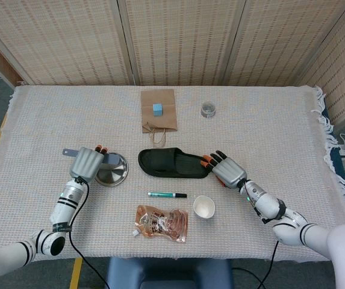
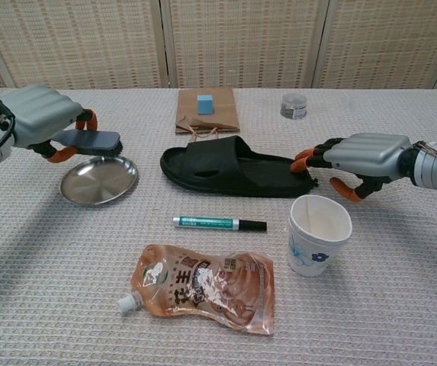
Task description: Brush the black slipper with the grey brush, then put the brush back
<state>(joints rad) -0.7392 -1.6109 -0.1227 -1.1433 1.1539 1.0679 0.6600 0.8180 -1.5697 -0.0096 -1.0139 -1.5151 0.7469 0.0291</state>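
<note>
The black slipper [image 1: 172, 164] [image 2: 233, 167] lies flat in the middle of the table. My right hand [image 1: 226, 169] [image 2: 359, 156] rests its fingertips on the slipper's right end, fingers spread. My left hand [image 1: 87, 163] [image 2: 39, 114] grips the grey brush [image 2: 90, 140] by its handle; in the head view the handle end of the grey brush [image 1: 69, 153] shows left of the hand and the head right of it. The brush head hangs bristles down just above the far rim of the round metal plate [image 1: 113, 171] [image 2: 98, 181], well left of the slipper.
A teal marker [image 1: 166, 195] [image 2: 218, 223], a paper cup [image 1: 204, 206] [image 2: 318, 232] and a brown drink pouch [image 1: 161, 222] [image 2: 203, 287] lie in front of the slipper. Behind it are a brown paper bag [image 1: 159, 112] with a blue cube [image 1: 158, 109], and a small jar [image 1: 208, 109].
</note>
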